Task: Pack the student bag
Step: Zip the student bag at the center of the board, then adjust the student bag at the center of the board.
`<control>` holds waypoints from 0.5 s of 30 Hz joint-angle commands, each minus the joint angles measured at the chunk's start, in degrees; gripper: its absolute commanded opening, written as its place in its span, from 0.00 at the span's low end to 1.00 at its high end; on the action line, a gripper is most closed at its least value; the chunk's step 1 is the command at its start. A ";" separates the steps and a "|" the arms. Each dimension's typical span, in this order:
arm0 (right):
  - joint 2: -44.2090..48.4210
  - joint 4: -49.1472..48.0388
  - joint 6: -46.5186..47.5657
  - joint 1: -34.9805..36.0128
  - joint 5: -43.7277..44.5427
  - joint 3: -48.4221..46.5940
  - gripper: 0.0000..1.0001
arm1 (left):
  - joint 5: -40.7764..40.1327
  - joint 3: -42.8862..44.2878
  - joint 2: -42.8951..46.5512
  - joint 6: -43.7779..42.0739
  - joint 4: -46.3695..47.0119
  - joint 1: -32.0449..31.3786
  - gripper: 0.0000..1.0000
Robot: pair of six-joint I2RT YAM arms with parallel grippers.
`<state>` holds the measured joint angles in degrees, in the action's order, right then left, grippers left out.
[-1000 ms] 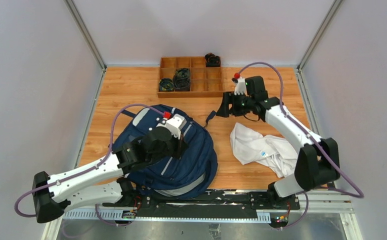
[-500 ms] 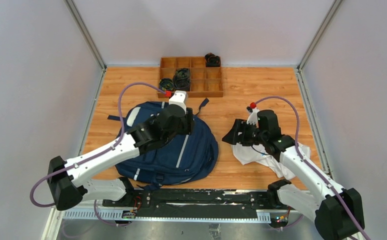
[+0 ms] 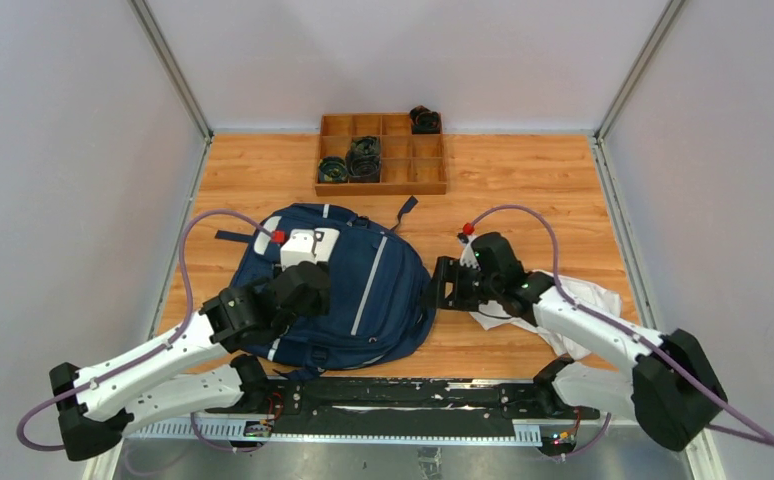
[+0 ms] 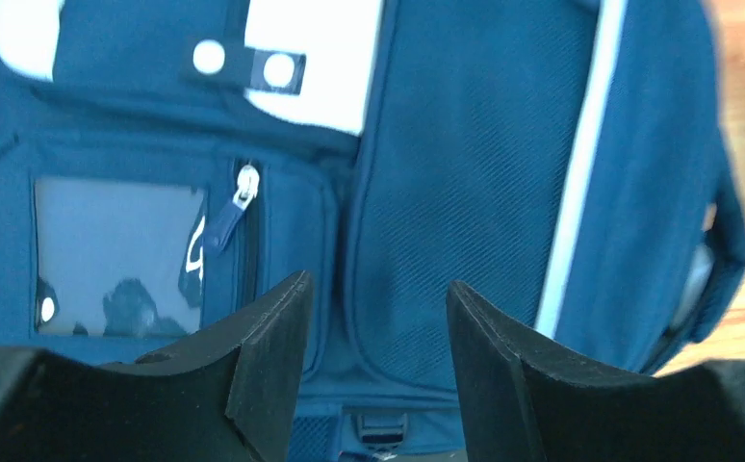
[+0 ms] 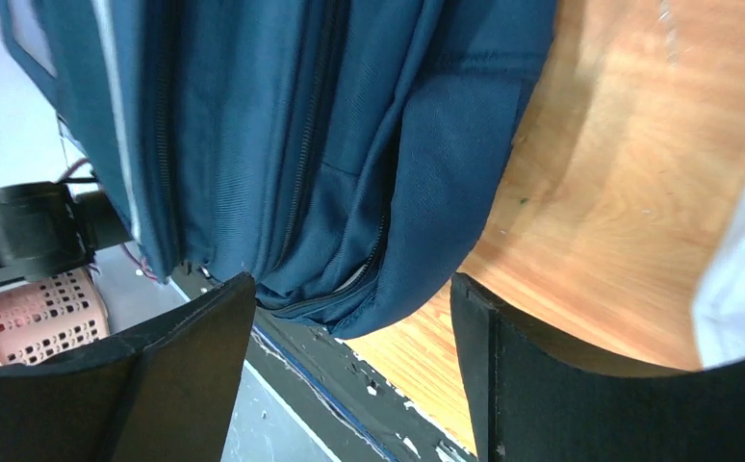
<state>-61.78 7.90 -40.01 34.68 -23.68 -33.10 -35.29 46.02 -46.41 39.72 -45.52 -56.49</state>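
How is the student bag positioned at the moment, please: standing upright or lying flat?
Lying flat: the student bag rests on the table, its grey stripe facing up.

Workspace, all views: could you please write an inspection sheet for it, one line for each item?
Surface: wooden table, no spill seen.
Job's things: bag lies flat, front up.
Clutter: white cloth right of bag; tray with dark rolls at far edge.
Grippers: left gripper open above bag; right gripper open beside bag.
Cables: purple cables loop above both arms.
Surroundings: grey walls; pink basket off the table.
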 commanded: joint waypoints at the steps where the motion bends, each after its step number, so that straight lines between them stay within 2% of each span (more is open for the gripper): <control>1: -7.27 -6.90 -5.28 3.82 1.71 1.54 0.78 | -0.70 -4.01 2.66 8.84 -4.86 -0.96 0.58; 4: -12.98 -8.26 -4.70 3.84 1.77 1.12 0.76 | 0.28 -4.80 3.59 8.76 -5.11 -1.02 0.57; 5: -14.85 -9.58 -4.53 3.87 1.11 1.11 0.68 | 0.72 -5.08 4.01 8.70 -5.11 -1.08 0.57; 6: -15.71 -10.51 -4.48 3.88 0.47 1.07 0.59 | 1.15 -5.53 4.56 8.63 -5.12 -1.08 0.57; 7: -16.04 -11.11 -4.54 3.86 -0.12 0.96 0.42 | 1.65 -5.88 5.07 8.54 -5.23 -1.08 0.57; 10: -14.20 -10.83 -4.32 3.85 -0.35 -0.14 0.03 | 3.09 -6.33 6.64 8.56 -5.89 -1.08 0.56; 11: -13.02 -9.48 -3.98 3.87 -0.07 -1.14 0.00 | 3.44 -6.11 7.05 8.66 -6.16 -1.03 0.55; 15: -8.16 0.18 -2.39 3.44 -0.29 -9.86 0.00 | 6.32 -1.48 7.48 4.49 -6.80 -1.06 0.54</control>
<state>-75.26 3.16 -43.94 37.93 -23.88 -34.26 -31.22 40.23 -39.57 46.94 -51.42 -57.21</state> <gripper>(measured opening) 0.062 0.543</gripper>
